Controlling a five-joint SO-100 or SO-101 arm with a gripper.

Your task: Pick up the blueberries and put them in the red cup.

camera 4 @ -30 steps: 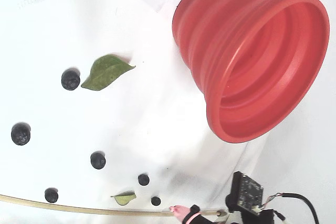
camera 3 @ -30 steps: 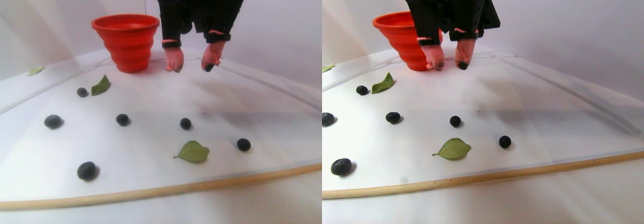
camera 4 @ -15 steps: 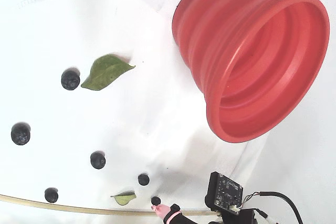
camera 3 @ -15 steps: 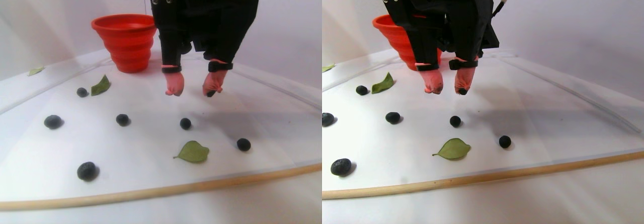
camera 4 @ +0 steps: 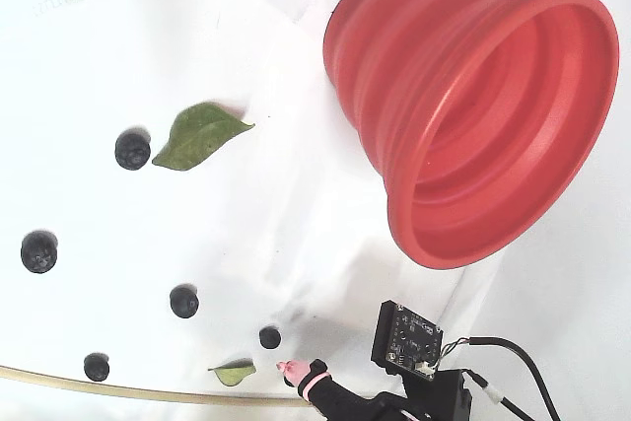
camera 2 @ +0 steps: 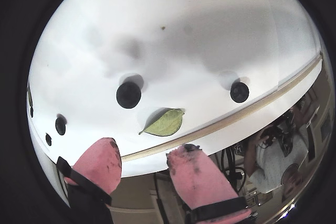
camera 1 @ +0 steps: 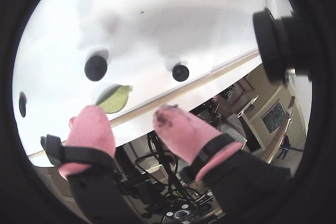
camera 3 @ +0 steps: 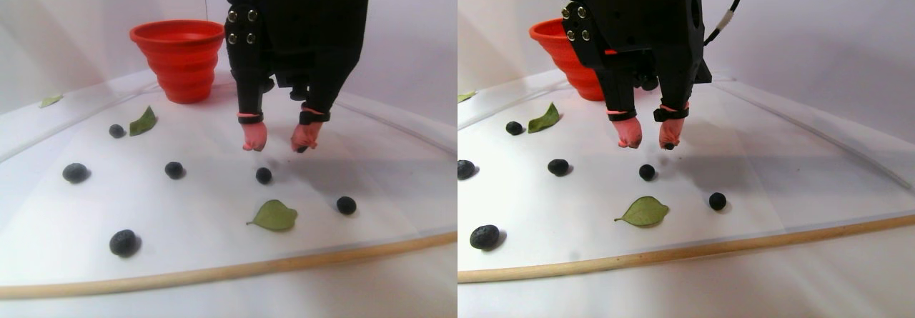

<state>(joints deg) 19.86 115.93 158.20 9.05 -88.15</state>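
Six on the bench: blueberries [camera 3: 123,242] lie loose, from far left to the one right of the leaf [camera 3: 274,216].
Red cup [camera 3: 184,59]: upright, far left; no berry visible inside in the fixed view.
Fingers [camera 3: 254,136]: pink-capped, apart, empty, hovering just above the middle blueberry [camera 3: 264,176].
Progress: apparently early; all visible berries remain.

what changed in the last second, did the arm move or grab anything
The gripper moved away from the red cup, toward the camera in the stereo pair view, and now hangs open and empty just above the middle blueberry. Nothing was grasped or released. The blueberries, leaves and cup stayed where they were.
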